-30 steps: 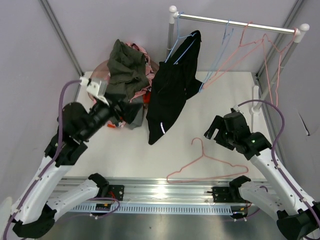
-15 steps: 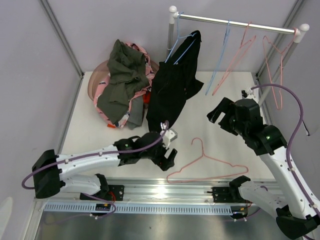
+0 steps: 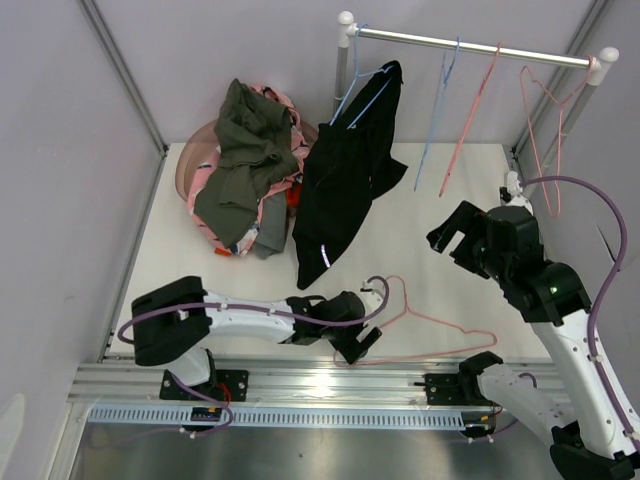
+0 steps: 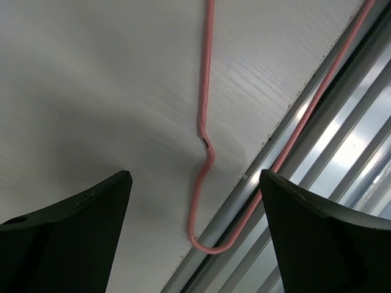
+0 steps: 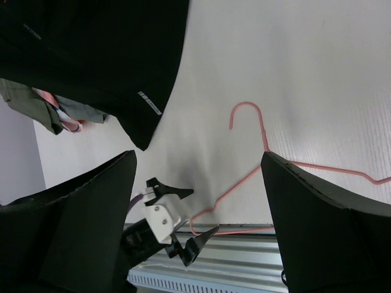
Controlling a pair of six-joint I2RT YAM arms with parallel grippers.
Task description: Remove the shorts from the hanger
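Observation:
Black shorts (image 3: 345, 190) hang from a blue hanger (image 3: 362, 90) at the left end of the rack rail; they also show in the right wrist view (image 5: 104, 55). Olive shorts (image 3: 245, 140) lie on a pile with pink patterned cloth (image 3: 215, 195) and a bit of orange (image 3: 292, 197). My left gripper (image 3: 365, 338) is open and empty, low at the table's near edge, its jaws (image 4: 194, 177) either side of the left corner of a pink hanger (image 4: 204, 122). My right gripper (image 3: 455, 235) is open, empty, raised over the right side (image 5: 198, 159).
The pile sits in a pink basket (image 3: 190, 165) at the back left. The pink hanger (image 3: 420, 320) lies flat on the table, partly over the metal rail. Empty blue (image 3: 432, 120) and pink (image 3: 470, 110) hangers hang from the rack rail (image 3: 470, 42).
My left arm swung from the pile at the back left down to the near edge by the pink hanger. My right arm rose and drew back right. The empty hangers swung.

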